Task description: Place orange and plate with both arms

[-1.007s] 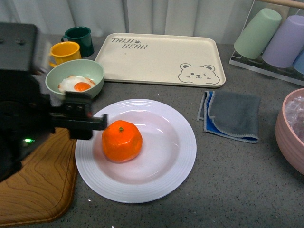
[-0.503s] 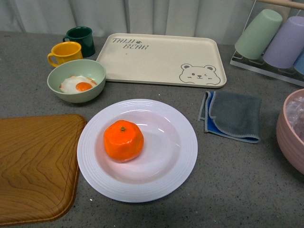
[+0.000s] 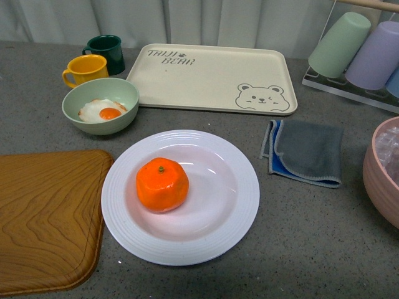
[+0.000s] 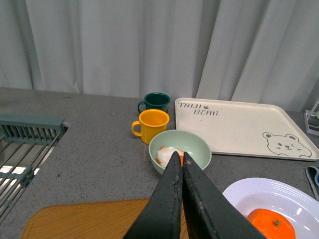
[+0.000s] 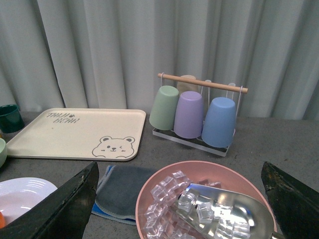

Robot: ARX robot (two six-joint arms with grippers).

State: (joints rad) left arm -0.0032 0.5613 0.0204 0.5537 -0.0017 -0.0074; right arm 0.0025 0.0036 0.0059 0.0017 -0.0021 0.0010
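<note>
We see the orange (image 3: 161, 184) resting on the plate (image 3: 240, 218) near the bench's (image 3: 312, 255) front edge. The left claw (image 4: 178, 155) is clenched on nothing and the right claw (image 5: 179, 167) is splayed, empty. A careless nudge could roll the orange off.

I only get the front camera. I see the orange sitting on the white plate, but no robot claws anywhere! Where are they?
Observer: The left claw is shut and holds nothing. In the left wrist view it points toward the green bowl.
Operator: And the other one?
Observer: The right claw is wide open, and its wrist camera looks down at the pink bowl.
Operator: What's the shiny stuff in that bowl?
Observer: That's ice cubes and a metal scoop.
</note>
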